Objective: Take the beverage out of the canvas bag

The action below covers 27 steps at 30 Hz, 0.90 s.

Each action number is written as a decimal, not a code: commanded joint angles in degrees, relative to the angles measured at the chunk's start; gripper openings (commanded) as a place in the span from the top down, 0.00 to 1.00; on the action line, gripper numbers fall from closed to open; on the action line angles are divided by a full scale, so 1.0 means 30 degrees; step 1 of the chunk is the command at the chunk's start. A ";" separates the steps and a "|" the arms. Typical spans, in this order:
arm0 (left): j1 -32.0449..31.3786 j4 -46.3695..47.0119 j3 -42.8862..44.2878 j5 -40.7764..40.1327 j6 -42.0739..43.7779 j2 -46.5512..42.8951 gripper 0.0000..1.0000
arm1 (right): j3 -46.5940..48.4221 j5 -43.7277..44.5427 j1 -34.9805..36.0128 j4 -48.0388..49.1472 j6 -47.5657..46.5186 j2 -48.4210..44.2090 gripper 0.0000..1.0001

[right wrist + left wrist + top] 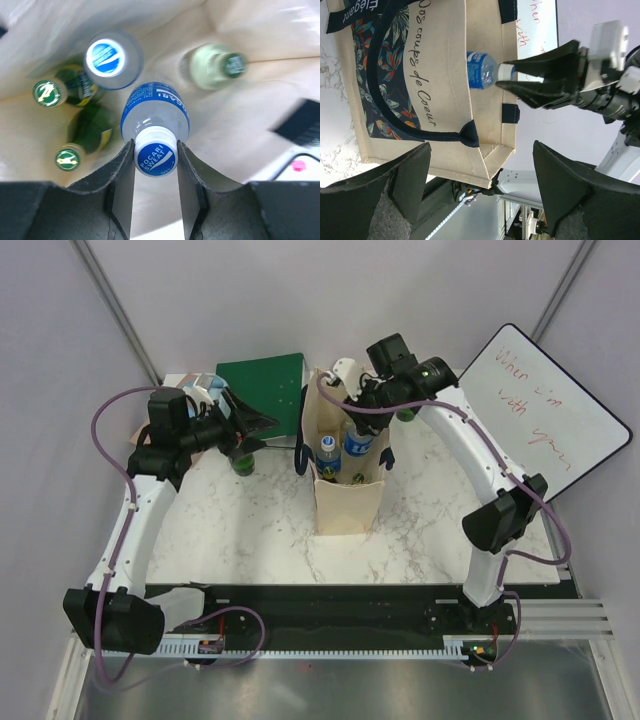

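The Pocari Sweat bottle (156, 112) is clamped at its cap between the fingers of the right gripper (156, 150), its neck protruding from the mouth of the canvas bag (345, 505), while the left gripper (481, 147) is held wide open beside the bag.

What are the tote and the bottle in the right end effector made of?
Canvas bag: woven cream fabric, matte, with stitched seams and soft folds. Pocari Sweat bottle, held by the right end effector: likely clear plastic, glossy, with a blue film label and a white plastic-looking cap.
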 commanded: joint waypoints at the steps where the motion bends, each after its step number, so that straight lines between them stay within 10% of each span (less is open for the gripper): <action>1: 0.0068 0.0566 0.0211 0.0494 0.0820 -0.0499 0.11 | 0.1674 -0.1066 -0.0542 0.1771 -0.0182 -0.1586 1.00; 27: -0.0225 0.1444 0.1003 0.0318 0.1085 -0.0969 0.11 | 0.5629 -0.2738 -0.4115 0.5669 0.1811 -0.3431 1.00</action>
